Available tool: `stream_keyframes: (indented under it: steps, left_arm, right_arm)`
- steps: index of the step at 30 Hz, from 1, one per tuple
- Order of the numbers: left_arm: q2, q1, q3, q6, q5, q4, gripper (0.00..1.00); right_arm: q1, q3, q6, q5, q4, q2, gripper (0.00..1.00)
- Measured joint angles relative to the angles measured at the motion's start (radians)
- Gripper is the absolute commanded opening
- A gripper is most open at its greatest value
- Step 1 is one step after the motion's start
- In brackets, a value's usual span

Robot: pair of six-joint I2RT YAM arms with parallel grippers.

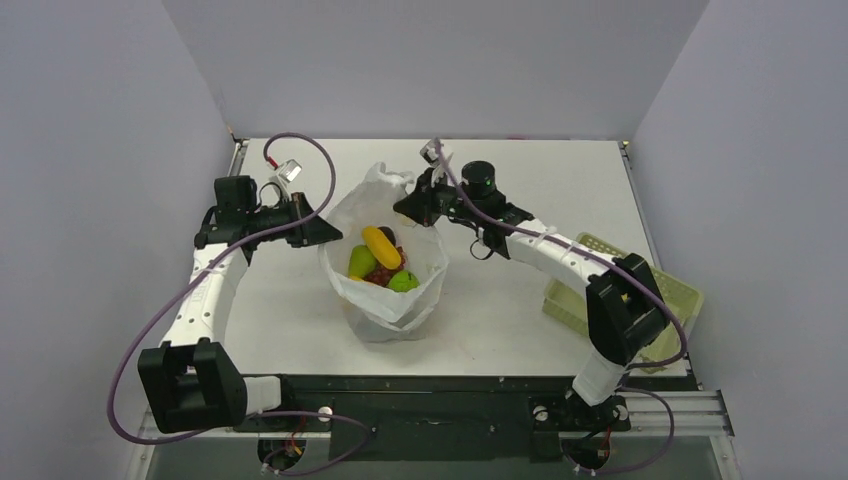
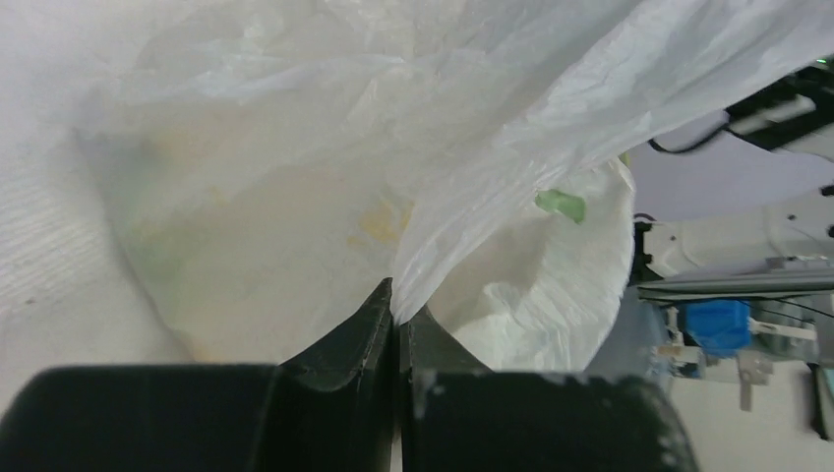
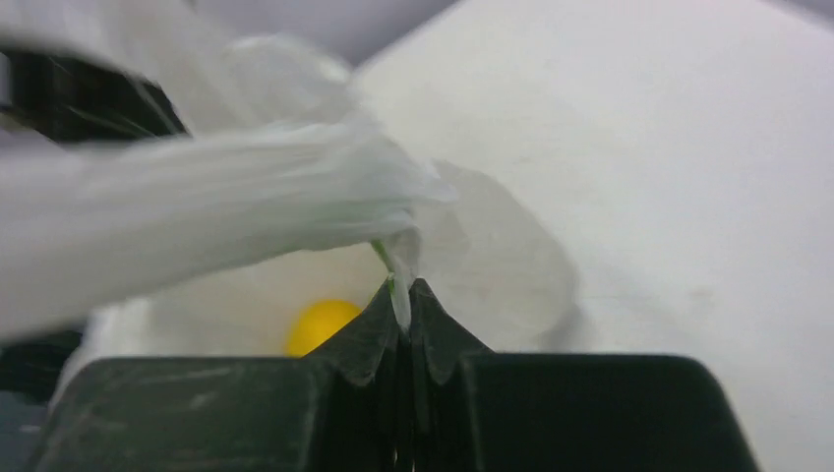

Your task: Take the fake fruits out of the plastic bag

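The plastic bag (image 1: 395, 295) stands open in the middle of the table. Inside it lie a yellow banana (image 1: 381, 246), a green pear (image 1: 361, 262), a green lime (image 1: 404, 282), a red grape bunch (image 1: 381, 274) and a dark purple round one (image 1: 388, 234). My left gripper (image 1: 333, 236) is shut on the bag's left rim; in the left wrist view (image 2: 397, 307) the film (image 2: 472, 147) runs from between the fingertips. My right gripper (image 1: 404, 207) is shut on the far right rim, shown in the right wrist view (image 3: 401, 300), where a yellow fruit (image 3: 317, 323) shows below the film.
A pale yellow-green perforated basket (image 1: 672, 290) sits at the table's right edge, partly behind my right arm. The bag's loop handle (image 1: 388, 178) sticks up at the far side. Grey walls enclose the table on three sides.
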Motion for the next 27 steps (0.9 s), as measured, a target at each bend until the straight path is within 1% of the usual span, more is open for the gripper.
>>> stream_keyframes:
  steps: [1, 3, 5, 7, 9, 12, 16, 19, 20, 22, 24, 25, 26, 27]
  left_arm:
    - [0.000, 0.010, -0.013, -0.011, 0.029, 0.006, 0.00]
    - [0.000, 0.031, -0.040, -0.032, 0.091, 0.020, 0.00]
    - [0.000, 0.050, -0.050, -0.046, 0.143, 0.023, 0.00]
    - [-0.002, 0.080, -0.051, -0.052, 0.182, 0.030, 0.00]
    - [-0.013, 0.124, -0.059, -0.074, 0.216, 0.055, 0.00]
    - [-0.055, 0.178, -0.105, -0.131, 0.248, 0.130, 0.00]
    - [-0.098, 0.212, -0.143, -0.169, 0.261, 0.167, 0.00]
    - [-0.101, 0.213, -0.143, -0.156, 0.245, 0.153, 0.00]
    - [-0.101, 0.211, -0.142, -0.141, 0.233, 0.136, 0.00]
    - [-0.101, 0.197, -0.138, -0.104, 0.185, 0.082, 0.03]
    - [-0.105, 0.172, -0.130, -0.074, 0.135, 0.037, 0.04]
    - [-0.110, 0.156, -0.126, -0.064, 0.112, 0.019, 0.07]
    - [-0.119, 0.141, -0.120, -0.050, 0.086, -0.002, 0.11]
    - [-0.129, 0.129, -0.113, -0.035, 0.068, -0.020, 0.16]
  right_arm:
    - [-0.030, -0.006, 0.092, -0.098, 0.046, 0.016, 0.00]
    - [-0.083, -0.093, 0.399, -0.281, 0.297, 0.067, 0.00]
    - [-0.108, -0.163, 0.727, -0.398, 0.566, 0.159, 0.00]
    - [-0.141, -0.173, 1.035, -0.479, 0.829, 0.291, 0.00]
    - [-0.166, -0.192, 1.248, -0.536, 0.984, 0.379, 0.00]
    - [-0.206, -0.256, 1.425, -0.604, 1.101, 0.406, 0.00]
    - [-0.281, -0.307, 1.530, -0.651, 1.217, 0.385, 0.00]
    - [-0.313, -0.349, 1.549, -0.655, 1.255, 0.349, 0.00]
    - [-0.312, -0.362, 1.544, -0.655, 1.254, 0.336, 0.04]
    - [-0.296, -0.397, 1.497, -0.646, 1.224, 0.295, 0.07]
    - [-0.277, -0.431, 1.403, -0.621, 1.125, 0.237, 0.09]
    - [-0.270, -0.438, 1.332, -0.603, 1.038, 0.201, 0.11]
    - [-0.261, -0.437, 1.241, -0.577, 0.926, 0.159, 0.17]
    - [-0.256, -0.431, 1.149, -0.545, 0.779, 0.114, 0.22]
